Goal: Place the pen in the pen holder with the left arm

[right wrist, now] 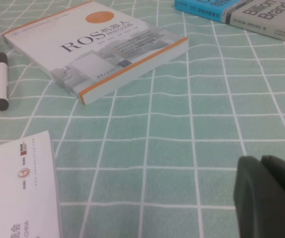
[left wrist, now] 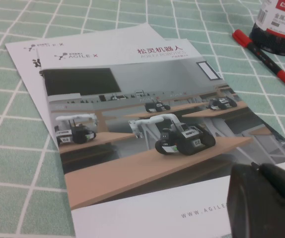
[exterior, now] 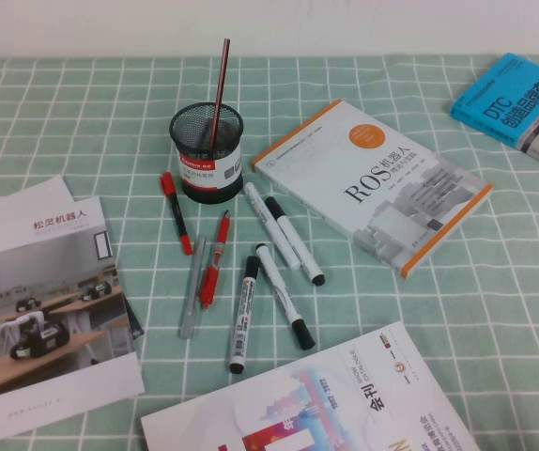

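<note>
The pen point(exterior: 177, 213) lies beside the holder point(exterior: 207, 151), among markers point(exterior: 280, 229). The left gripper point(left wrist: 266, 198) is held over a brochure point(left wrist: 132, 124), the right gripper point(right wrist: 269, 196) above the cloth point(right wrist: 182, 129); both are shut and empty.

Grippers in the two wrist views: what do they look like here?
Little shows. The left gripper is a bulky, matte black block with rounded edges, over the brochure. The right gripper is a similar dark, rounded shape, above the green checked tablecloth. No cables, markings or labels are visible. Neither arm appears in the high view.
</note>
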